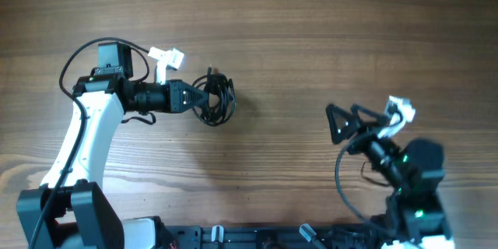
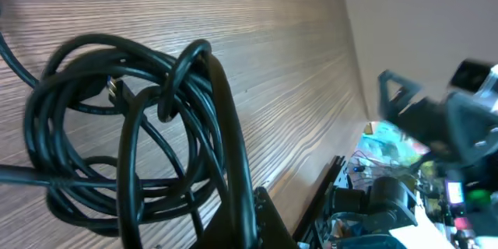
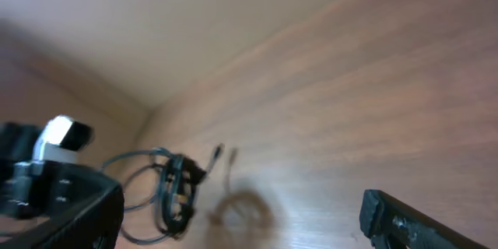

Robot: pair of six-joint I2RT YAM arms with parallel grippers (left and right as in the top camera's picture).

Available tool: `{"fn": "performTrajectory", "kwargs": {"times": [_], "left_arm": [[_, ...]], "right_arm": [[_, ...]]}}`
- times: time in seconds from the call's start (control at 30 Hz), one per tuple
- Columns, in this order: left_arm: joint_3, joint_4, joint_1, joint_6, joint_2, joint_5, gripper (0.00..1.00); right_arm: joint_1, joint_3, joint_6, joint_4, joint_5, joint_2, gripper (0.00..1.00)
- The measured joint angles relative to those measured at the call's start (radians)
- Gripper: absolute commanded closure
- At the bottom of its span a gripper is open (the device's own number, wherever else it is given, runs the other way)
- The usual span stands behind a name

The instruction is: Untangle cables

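Gripping the cables (image 1: 222, 97), the left gripper (image 1: 204, 99) is clamped shut inside the black coil left of the table's (image 1: 311, 31) middle, its fingertips buried among the loops. The right gripper (image 1: 340, 123) gapes empty, well apart; its blurred wrist view leaves the plug ends indistinct.

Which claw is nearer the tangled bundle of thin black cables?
Left. The left claw is shut on the tangled bundle of thin black cables; the right claw is open, far to its right.
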Motion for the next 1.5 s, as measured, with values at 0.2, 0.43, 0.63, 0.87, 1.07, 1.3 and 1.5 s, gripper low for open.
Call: {"fn": "performTrajectory", "kwargs": {"times": [0.2, 0.43, 0.63, 0.87, 1.07, 1.3, 1.5], "left_arm": [[-0.001, -0.002, 0.0, 0.03, 0.0, 0.017, 0.96], [-0.001, -0.003, 0.0, 0.044, 0.0, 0.024, 0.96], [-0.001, -0.003, 0.0, 0.048, 0.0, 0.024, 0.96], [-0.001, -0.002, 0.0, 0.048, 0.0, 0.023, 0.96], [-0.001, 0.002, 0.0, 0.048, 0.0, 0.023, 0.96], [-0.001, 0.004, 0.0, 0.048, 0.0, 0.023, 0.96], [-0.001, 0.004, 0.0, 0.048, 0.0, 0.023, 0.96]], "right_arm": [[0.0, 0.383, -0.06, -0.267, -0.086, 0.335, 0.0], [-0.001, 0.463, -0.031, -0.166, -0.265, 0.484, 0.07], [0.0, 0.463, -0.14, -0.164, -0.432, 0.56, 0.07], [0.055, 0.463, -0.18, -0.152, -0.459, 0.719, 0.07], [0.185, 0.464, -0.187, -0.01, -0.466, 0.864, 0.06], [0.277, 0.464, -0.099, 0.152, -0.465, 0.996, 0.05], [0.344, 0.464, -0.047, 0.211, -0.441, 1.033, 0.07]]}}
